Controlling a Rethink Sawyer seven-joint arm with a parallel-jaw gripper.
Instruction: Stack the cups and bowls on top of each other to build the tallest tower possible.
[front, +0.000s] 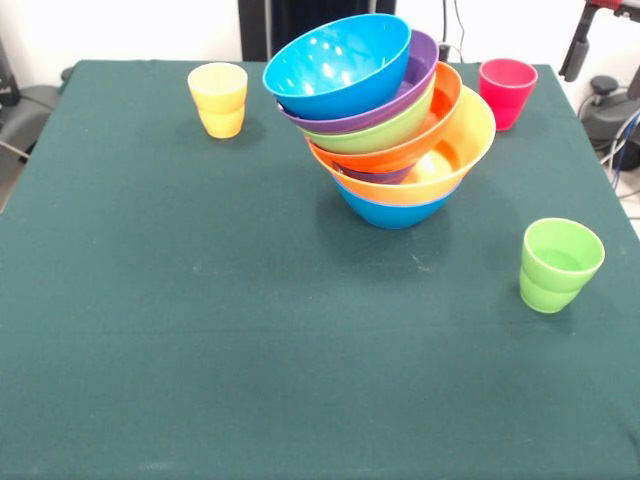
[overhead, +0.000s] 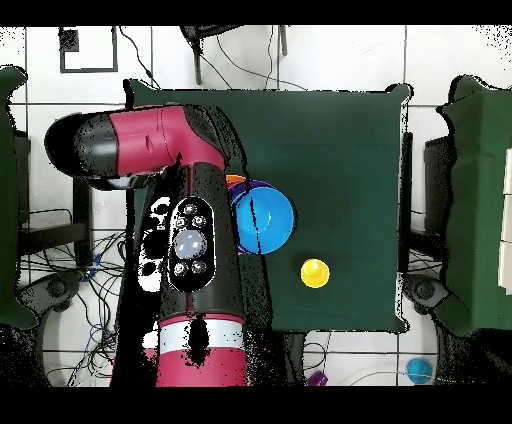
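Tower (front: 385, 120) of nested bowls leaning mid-worktop (front: 200, 350), blue bowl (front: 338, 65) topmost, tilted. Yellow cup (front: 218, 98), red-pink cup (front: 507, 92), green cup (front: 559, 264) loose around it, all upright, well apart from it. Gripper hidden under arm (overhead: 185, 240) overhead, over tower side; grip state impossible to tell.

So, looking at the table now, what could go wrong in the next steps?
The tower already leans strongly to one side, with the top blue bowl tilted; a small push or added weight could bring it down. The yellow cup, red-pink cup and green cup stand apart on the table; a cup set in the slanted top bowl may slide. In the overhead view the arm covers part of the tower, so a descent could hit it.
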